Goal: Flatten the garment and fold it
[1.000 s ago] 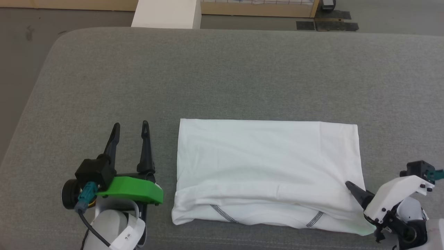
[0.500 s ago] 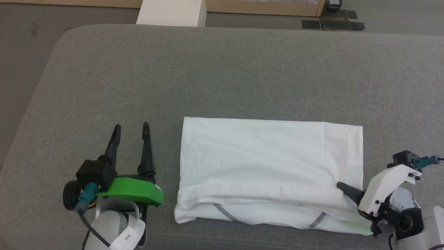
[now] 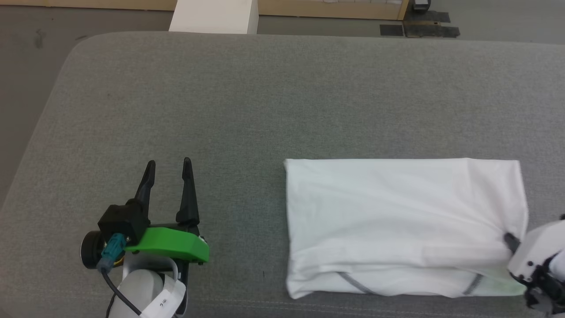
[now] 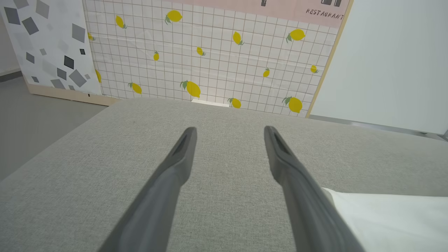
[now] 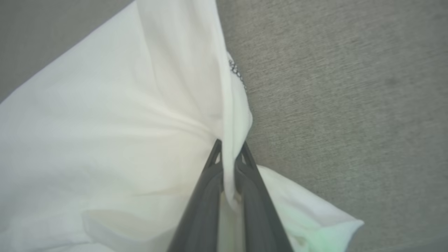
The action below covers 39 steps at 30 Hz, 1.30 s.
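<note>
where the folded white garment (image 3: pixel 397 221) lies near and right on the grey fabric counter (image 3: pixel 265 97), the right pincer (image 5: pixel 230 148) is clamped on its right edge. the left pincer (image 3: pixel 169 162), spread wide and empty, sits well left of it. a white box (image 3: pixel 214 15) stands beyond the far edge, before a lemon-print panel (image 4: pixel 210 63).

"RESTAURANT" stands in dark capitals on the pink band (image 4: pixel 224 5) topping the lemon-patterned panel (image 4: pixel 210 59), at about one o'clock in the left wrist view. The white strip (image 3: pixel 164 299) on the left forearm bears small, unreadable marks.
</note>
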### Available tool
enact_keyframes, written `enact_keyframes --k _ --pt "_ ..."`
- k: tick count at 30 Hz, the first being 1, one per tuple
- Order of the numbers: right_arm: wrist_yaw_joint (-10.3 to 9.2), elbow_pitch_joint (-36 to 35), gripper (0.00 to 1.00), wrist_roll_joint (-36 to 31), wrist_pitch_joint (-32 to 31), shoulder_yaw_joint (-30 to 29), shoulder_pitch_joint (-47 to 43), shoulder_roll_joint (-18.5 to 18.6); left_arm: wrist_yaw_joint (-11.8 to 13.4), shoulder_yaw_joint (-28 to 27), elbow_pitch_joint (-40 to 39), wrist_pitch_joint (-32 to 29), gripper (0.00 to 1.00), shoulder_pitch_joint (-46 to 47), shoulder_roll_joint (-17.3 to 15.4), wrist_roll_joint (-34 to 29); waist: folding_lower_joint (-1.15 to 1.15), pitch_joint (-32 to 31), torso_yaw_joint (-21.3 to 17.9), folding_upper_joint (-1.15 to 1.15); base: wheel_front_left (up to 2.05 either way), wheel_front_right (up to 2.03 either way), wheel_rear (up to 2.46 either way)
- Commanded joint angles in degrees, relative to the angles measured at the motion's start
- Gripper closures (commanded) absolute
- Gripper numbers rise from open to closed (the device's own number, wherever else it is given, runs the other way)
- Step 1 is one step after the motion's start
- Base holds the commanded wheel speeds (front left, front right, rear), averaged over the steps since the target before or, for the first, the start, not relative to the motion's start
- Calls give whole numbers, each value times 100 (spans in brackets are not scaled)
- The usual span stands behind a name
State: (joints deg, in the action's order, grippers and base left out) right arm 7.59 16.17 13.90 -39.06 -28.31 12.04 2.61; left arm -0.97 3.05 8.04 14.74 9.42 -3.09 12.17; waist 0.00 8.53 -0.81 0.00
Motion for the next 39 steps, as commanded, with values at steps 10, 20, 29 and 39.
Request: enact_keyframes --k 10,20,29,39 --pt "-10 -583 100 -593 43 -264 -278 27 19 15 -3 26 0 -29 21 0 0 61 -92 0 0 0 0" --pt "-10 -2820 100 151 -608 1692 -1049 27 -18 13 55 26 0 -57 21 -73 0 -9 -96 0 0 0 0" --pt "-10 -3365 100 -147 -1063 3697 -665 27 -4 146 47 26 0 79 21 -36 0 145 64 0 0 0 0" --pt "-10 -1596 100 -253 -1155 4814 367 28 115 354 12 26 0 228 21 88 0 509 482 0 0 0 0"
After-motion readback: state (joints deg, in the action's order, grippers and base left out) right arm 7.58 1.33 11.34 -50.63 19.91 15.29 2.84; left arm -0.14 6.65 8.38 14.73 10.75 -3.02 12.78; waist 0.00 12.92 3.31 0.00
